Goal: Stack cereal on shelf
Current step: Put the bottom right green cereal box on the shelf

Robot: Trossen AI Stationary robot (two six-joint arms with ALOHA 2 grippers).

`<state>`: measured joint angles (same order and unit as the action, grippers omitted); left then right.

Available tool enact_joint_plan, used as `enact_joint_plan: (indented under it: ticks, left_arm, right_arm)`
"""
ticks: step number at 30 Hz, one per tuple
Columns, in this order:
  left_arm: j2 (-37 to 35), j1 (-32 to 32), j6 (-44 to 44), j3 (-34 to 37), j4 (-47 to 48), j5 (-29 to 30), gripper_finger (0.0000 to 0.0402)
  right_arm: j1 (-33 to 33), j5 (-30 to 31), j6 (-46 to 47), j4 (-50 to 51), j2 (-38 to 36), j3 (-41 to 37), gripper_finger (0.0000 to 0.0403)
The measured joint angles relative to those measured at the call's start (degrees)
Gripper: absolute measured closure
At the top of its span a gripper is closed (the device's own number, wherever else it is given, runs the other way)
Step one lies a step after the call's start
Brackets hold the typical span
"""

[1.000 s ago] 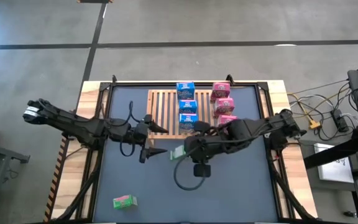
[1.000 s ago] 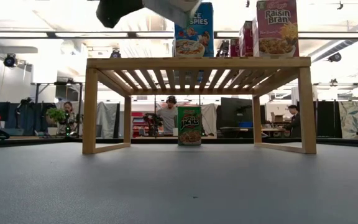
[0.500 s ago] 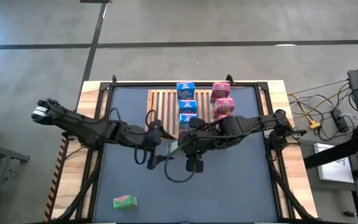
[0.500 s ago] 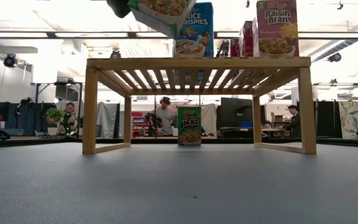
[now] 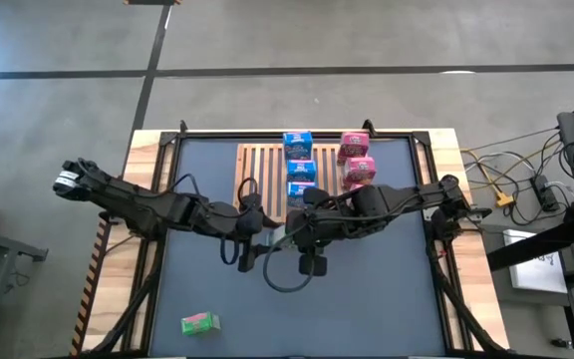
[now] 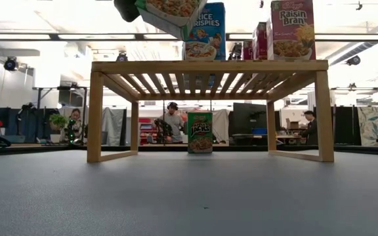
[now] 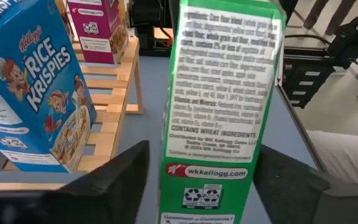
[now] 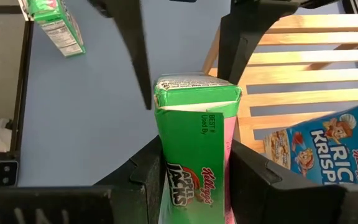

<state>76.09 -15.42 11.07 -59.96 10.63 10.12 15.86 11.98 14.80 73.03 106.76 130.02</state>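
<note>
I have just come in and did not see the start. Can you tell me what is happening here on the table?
Two robot arms are loading small cereal boxes onto a wooden shelf. Three blue boxes and three pink boxes already stand on it. The right gripper is shut on a green box, held above the shelf's front edge. The left gripper is open around that same box, so this looks like a handover. One more green box lies on the table, and another stands behind the shelf.

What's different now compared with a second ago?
The left end effector moved in toward the right end effector, and both now flank the green cereal box, carried closer to the shelf. The blue boxes stayed put.
</note>
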Motion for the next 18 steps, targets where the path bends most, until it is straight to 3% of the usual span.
enact_joint_plan:
  ticks: [8, 18]
  left_arm:
    - [0.0, 0.0, 0.0, 0.0, 0.2, 0.0, 0.0237]
    - [-3.2, 0.0, -1.7, 0.1, 3.0, 2.8, 0.0241]
  right_arm:
    - [0.0, -0.4, -2.6, 0.0, 0.0, 0.0, 0.027]
    - [0.2, -1.1, -4.8, 0.1, -0.2, 2.1, 0.0169]
